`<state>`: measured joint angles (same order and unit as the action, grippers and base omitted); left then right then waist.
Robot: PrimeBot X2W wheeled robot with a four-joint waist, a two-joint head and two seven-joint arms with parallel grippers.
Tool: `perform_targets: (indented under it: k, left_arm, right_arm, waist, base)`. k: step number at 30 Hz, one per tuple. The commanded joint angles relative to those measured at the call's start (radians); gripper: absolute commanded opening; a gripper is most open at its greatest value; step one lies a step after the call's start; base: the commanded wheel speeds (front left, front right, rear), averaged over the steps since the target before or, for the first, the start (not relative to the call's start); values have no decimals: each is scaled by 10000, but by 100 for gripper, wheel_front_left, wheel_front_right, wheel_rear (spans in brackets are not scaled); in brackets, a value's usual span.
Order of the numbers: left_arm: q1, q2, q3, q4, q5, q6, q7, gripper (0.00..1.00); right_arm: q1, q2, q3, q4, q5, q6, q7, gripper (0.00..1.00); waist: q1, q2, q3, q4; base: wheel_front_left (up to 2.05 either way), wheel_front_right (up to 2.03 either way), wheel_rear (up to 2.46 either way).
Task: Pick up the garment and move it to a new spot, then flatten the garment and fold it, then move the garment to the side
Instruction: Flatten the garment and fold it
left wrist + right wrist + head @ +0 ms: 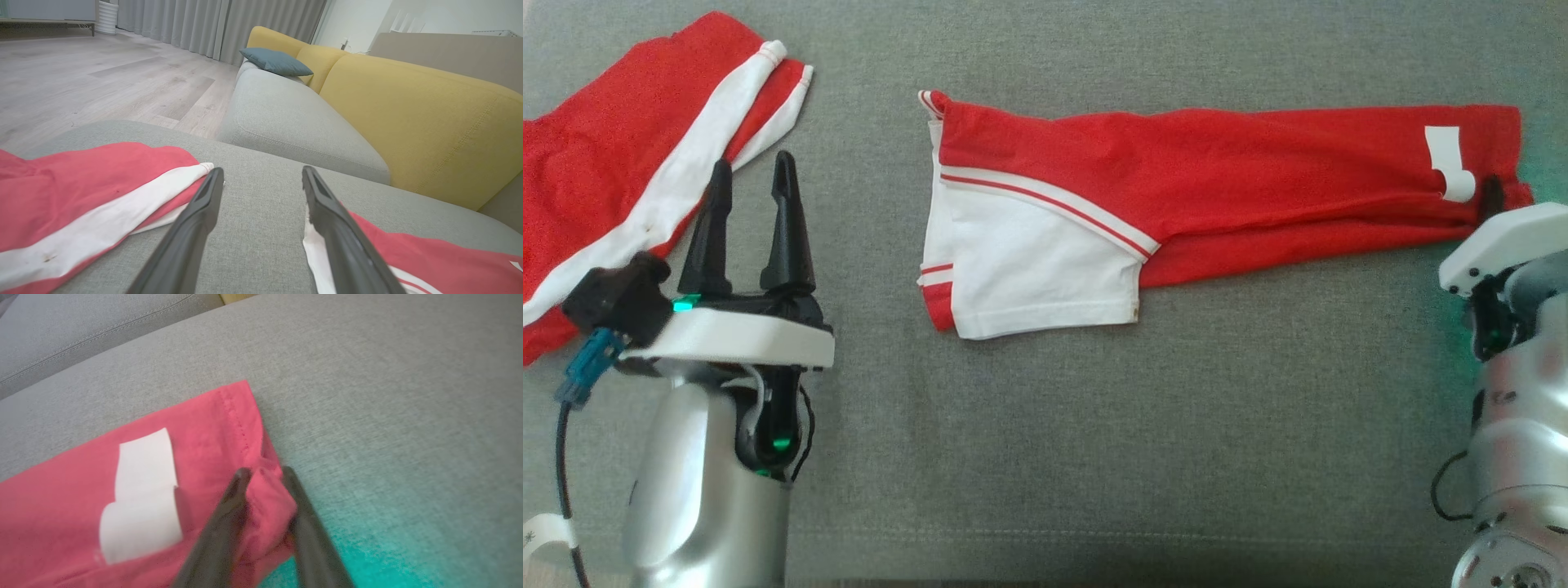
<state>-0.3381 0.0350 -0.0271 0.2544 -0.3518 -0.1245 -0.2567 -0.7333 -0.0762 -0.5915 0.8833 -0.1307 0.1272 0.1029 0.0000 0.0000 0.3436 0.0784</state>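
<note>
- On the grey cushion [1045, 425] the red-and-white garment [1217, 188] lies flat as a long narrow strip. Its long axis runs straight across the head view, left to right.
- The right gripper [265, 473] is at the strip's right end, on the near hem corner just beside the white label [143, 490]. Its fingers are drawn in narrow, with a bunch of red cloth pinched between them.
- The left gripper [752, 163] hovers with fingers spread wide and nothing between them. The strip's left end, with its white panel [1029, 269], lies well apart to that gripper's right.
- A second red-and-white garment [613, 147] sprawls at the upper left, just beside the left gripper's fingers. I cannot tell whether they touch.
- My read is that the strip looks flattened and folded lengthwise, so a fold across its length seems the step in hand.
- That move turns on the axis. The right arm holds the right end, so the corner would have to travel leftward along the strip to land near the white panel.
- Only one corner is pinched, so the far hem corner could lag and skew the fold.
</note>
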Motion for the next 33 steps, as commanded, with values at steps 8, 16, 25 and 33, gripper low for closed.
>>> perform_targets:
  k: [8, 16, 25, 33]
  left_arm:
    - [-312, 162, 421, -341, 67, -59, -51, 100]
    - [-222, 158, 446, -377, 69, -60, -51, 100]
    - [34, 155, 324, -259, 115, -60, -51, 100]
    - [577, 154, 274, -74, 10, -61, -51, 100]
  right_arm:
    - [29, -439, -292, -46, 118, 35, 185, 0]
    - [71, -431, -2528, -945, -1355, 35, -22, 0]
    - [-394, 202, -2450, -834, -1784, 35, -560, 0]
    - [-650, 256, 478, 610, 167, 35, -1422, 0]
  waist:
    - [0, 0, -177, 24]
    - [0, 0, -339, -54]
    - [0, 0, -927, -237]
    - [0, 0, -1989, -335]
  base:
    - [0, 0, 0]
    - [0, 0, 0]
    - [0, 0, 0]
    - [0, 0, 0]
